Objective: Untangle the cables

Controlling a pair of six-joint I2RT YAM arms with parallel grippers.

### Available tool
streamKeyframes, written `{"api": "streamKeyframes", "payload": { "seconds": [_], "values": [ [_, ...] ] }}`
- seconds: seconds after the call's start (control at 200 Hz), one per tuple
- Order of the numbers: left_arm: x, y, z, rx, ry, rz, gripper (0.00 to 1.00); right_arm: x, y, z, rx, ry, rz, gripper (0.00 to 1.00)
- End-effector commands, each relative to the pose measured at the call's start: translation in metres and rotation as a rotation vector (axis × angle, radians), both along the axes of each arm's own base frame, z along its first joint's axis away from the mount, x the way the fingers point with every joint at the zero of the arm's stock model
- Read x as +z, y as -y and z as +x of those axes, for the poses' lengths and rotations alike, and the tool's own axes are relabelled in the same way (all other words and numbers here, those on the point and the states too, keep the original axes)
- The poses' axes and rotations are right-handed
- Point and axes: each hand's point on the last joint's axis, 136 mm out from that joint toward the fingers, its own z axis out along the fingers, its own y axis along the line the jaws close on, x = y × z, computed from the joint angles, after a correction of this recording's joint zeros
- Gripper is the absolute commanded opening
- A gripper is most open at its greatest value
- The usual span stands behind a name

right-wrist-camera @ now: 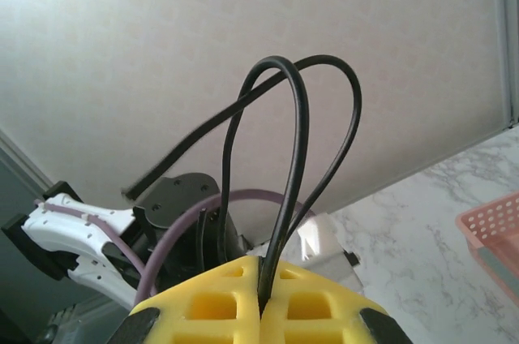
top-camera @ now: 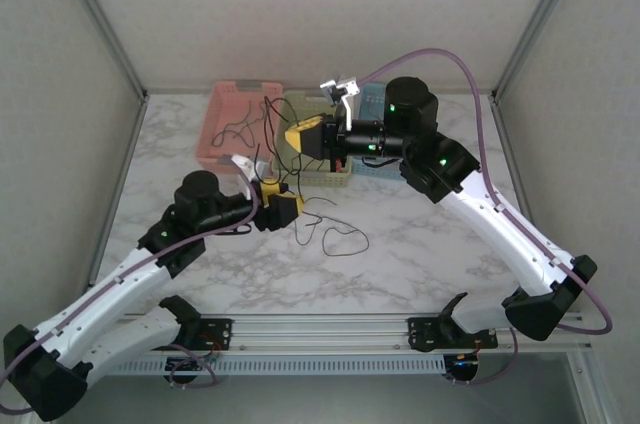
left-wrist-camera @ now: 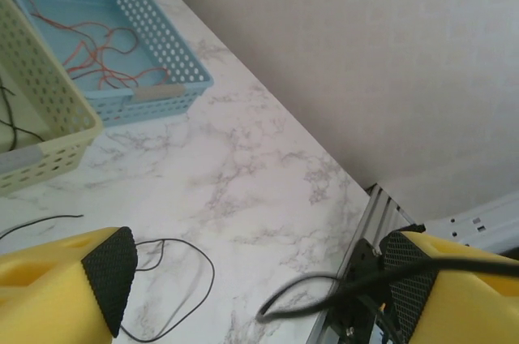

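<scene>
Cables are trailing across the desk.
Right pincer is gripping them over the cream basket; left pincer is hovering at its seven o'clock.

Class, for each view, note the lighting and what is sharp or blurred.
Top external: soft, even light, faint shadows. Left wrist: the near black cable is blurred, the blue basket sharp. Right wrist: wall washed out at upper left; looped black cables crisp.

**Baskets block the back**
Pink basket, cream basket and blue basket line the far edge (black cables sprawl mid-table); bare marble table lies open front right.
</scene>
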Motion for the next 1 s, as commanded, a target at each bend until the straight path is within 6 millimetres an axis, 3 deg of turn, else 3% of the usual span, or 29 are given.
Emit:
{"api": "streamKeyframes", "payload": {
  "seconds": [0.0, 0.16, 0.275, 0.335, 0.426, 0.521, 0.651, 0.701, 0.806, 0.891, 0.991],
  "values": [
    [0.011, 0.012, -0.007, -0.065, 0.083, -0.048, 0.81, 0.017, 0.001, -0.004, 0.018, 0.013, 0.047, 0.00],
    [0.007, 0.013, -0.004, -0.057, 0.087, -0.023, 0.71, 0.015, 0.002, -0.005, 0.020, 0.011, 0.041, 0.00],
    [0.009, 0.012, -0.006, -0.056, 0.093, -0.024, 0.54, 0.014, 0.003, -0.003, 0.007, 0.021, 0.034, 0.00],
    [0.008, 0.010, -0.006, -0.050, 0.091, -0.023, 0.40, 0.014, 0.003, -0.001, -0.006, 0.026, 0.035, 0.00],
    [0.003, 0.005, -0.004, -0.015, 0.071, -0.013, 0.00, 0.019, 0.005, 0.002, -0.028, 0.043, 0.041, 0.00],
    [-0.012, -0.004, 0.003, 0.065, 0.007, 0.024, 0.00, 0.030, 0.011, 0.014, -0.119, 0.093, 0.038, 0.00],
    [-0.049, -0.026, 0.009, 0.200, -0.094, 0.061, 0.00, 0.049, 0.034, 0.060, -0.390, 0.167, -0.019, 0.00],
    [-0.069, -0.040, 0.011, 0.280, -0.139, 0.096, 0.00, 0.056, 0.060, 0.093, -0.539, 0.144, -0.028, 0.00],
    [-0.103, -0.079, 0.012, 0.471, -0.213, 0.174, 0.00, 0.073, 0.101, 0.132, -0.729, 0.152, 0.010, 0.00],
    [-0.102, -0.088, 0.006, 0.492, -0.213, 0.160, 0.00, 0.067, 0.116, 0.157, -0.830, 0.170, -0.019, 0.00],
    [-0.088, -0.092, 0.000, 0.484, -0.190, 0.137, 0.00, 0.036, 0.100, 0.177, -0.796, 0.117, -0.070, 0.00]
  ]
}}
